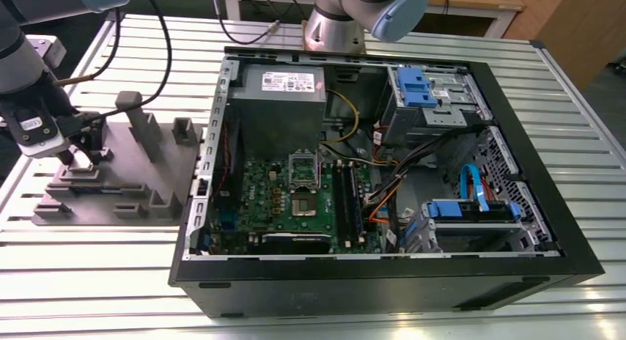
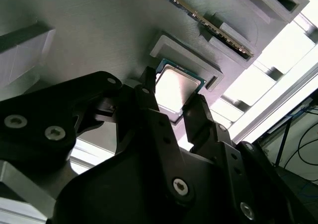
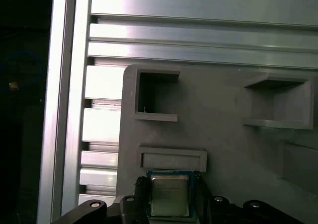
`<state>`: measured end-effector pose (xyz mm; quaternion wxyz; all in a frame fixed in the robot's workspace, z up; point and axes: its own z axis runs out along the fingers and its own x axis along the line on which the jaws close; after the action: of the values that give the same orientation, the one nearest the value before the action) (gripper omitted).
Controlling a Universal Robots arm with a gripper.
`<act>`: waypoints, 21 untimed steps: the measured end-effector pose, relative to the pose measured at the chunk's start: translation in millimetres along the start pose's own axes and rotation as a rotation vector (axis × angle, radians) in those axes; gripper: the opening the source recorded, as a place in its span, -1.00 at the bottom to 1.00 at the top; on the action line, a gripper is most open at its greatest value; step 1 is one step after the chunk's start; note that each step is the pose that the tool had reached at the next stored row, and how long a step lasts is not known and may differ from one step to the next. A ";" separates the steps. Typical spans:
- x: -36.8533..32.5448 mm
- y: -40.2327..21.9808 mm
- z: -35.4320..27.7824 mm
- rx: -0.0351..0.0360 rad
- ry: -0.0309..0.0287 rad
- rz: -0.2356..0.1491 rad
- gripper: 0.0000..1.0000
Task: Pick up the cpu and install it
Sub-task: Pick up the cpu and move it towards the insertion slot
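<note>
The cpu (image 2: pixel 175 87) is a small square chip with a shiny silver top and a thin green rim. It sits between my two black fingers (image 2: pixel 146 97), which press against its opposite edges. My gripper (image 2: pixel 174 102) is shut on it, just off the raised rectangular holder (image 2: pixel 185 55) of the grey fixture. The first wrist view has the cpu (image 3: pixel 169 194) close beside that holder (image 3: pixel 173 159). In the exterior view my gripper (image 1: pixel 82 163) points down onto the grey fixture (image 1: pixel 146 179) at the exterior view's left. The green motherboard's socket (image 1: pixel 305 180) lies inside the open computer case.
The open black computer case (image 1: pixel 391 281) lies on the slatted aluminium table (image 1: pixel 98 252). Inside are a grey power supply (image 1: pixel 284 83), blue drive brackets (image 1: pixel 415 87) and loose cables (image 1: pixel 391 186). Upright grey posts (image 1: pixel 137 124) stand on the fixture. A memory stick (image 2: pixel 208 25) lies in a fixture slot.
</note>
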<state>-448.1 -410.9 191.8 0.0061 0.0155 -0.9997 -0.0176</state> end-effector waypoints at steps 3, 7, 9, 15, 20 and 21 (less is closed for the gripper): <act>0.0 0.0 0.0 0.0000 -0.0002 0.009 -0.06; 0.0 0.0 -0.1 0.0000 -0.0002 0.009 -0.06; 0.0 0.0 -0.1 0.0000 -0.0002 0.009 -0.06; 0.0 0.0 0.0 0.0000 -0.0003 0.010 -0.06; 0.0 0.0 0.0 -0.0001 -0.0003 0.010 -0.06; 0.0 0.0 0.0 -0.0001 -0.0003 0.010 -0.04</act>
<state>-448.1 -411.0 191.8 0.0060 0.0105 -0.9998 -0.0176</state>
